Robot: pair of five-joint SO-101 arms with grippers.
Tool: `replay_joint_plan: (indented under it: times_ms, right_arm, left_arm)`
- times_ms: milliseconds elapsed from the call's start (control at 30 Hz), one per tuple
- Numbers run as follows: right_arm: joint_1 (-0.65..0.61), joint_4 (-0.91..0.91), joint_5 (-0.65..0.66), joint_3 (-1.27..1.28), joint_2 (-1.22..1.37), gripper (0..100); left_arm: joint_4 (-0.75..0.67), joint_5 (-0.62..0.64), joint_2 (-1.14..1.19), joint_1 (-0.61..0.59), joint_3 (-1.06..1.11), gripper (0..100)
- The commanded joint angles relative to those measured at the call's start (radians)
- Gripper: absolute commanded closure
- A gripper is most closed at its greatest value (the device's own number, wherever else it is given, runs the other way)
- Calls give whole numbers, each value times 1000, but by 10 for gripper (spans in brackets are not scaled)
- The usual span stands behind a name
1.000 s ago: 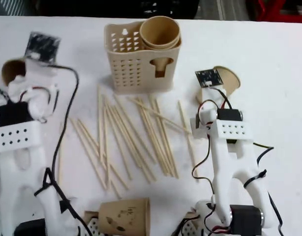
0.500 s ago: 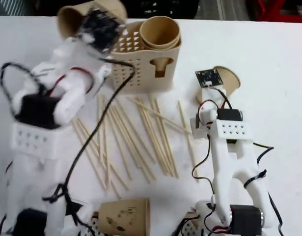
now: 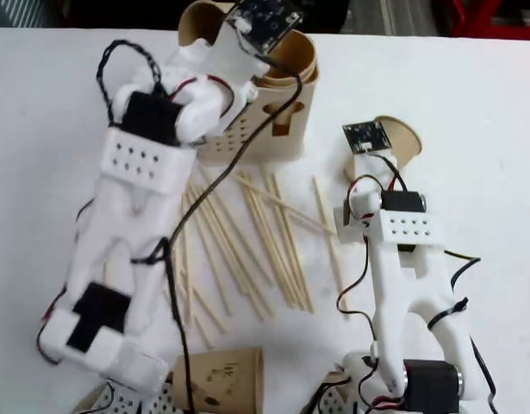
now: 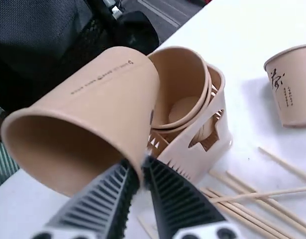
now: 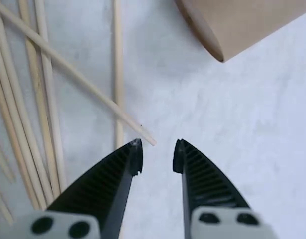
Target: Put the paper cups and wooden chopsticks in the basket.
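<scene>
Two-arm table scene, seen from above and from both wrists.

The left gripper (image 4: 140, 167) pinches the wall of a tan paper cup (image 4: 88, 124) at its rim, one finger inside the mouth and one outside, the jaws pressed onto the paper. The cup is lifted and tipped on its side, with its base pointing toward the basket (image 4: 192, 159). In the high view it sits by the basket's far left corner.

The basket, a perforated beige caddy, stands upright near the table's (image 3: 471, 86) far edge. It holds nested cups (image 4: 180, 84) in its right-hand compartment (how many are stacked cannot be told).

The wooden chopsticks (image 3: 247, 233) lie loose on the table in front of the basket, fanned out and crossing one another between the two arms.

The right gripper (image 5: 155, 152) hangs low over the tabletop with its jaws slightly spread and nothing between them. One fingertip is just beside the end of a slanting chopstick (image 5: 73, 74).

A fallen cup (image 5: 242, 20) lies on its side near the right gripper, and in the high view it rests to the basket's right. A printed cup (image 3: 217, 379) lies on its side at the near edge, between the arm bases.
</scene>
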Motion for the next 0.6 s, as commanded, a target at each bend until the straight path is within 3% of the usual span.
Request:
replay_joint_plan:
  times_ms: [0, 333, 467, 567]
  right_arm:
    - [-4, -15, -8, -51, -7, 886]
    - [-2, -15, -8, -51, -7, 886]
    - [-2, -15, -8, -51, -7, 886]
    - [-2, -15, -8, -51, -7, 886]
  left_arm:
    - [107, -9, 102, 25, -222, 974]
    - [278, -63, 300, 102, -529, 967]
    - [295, -41, 334, 70, -603, 849]
    - [284, 48, 340, 36, -647, 797]
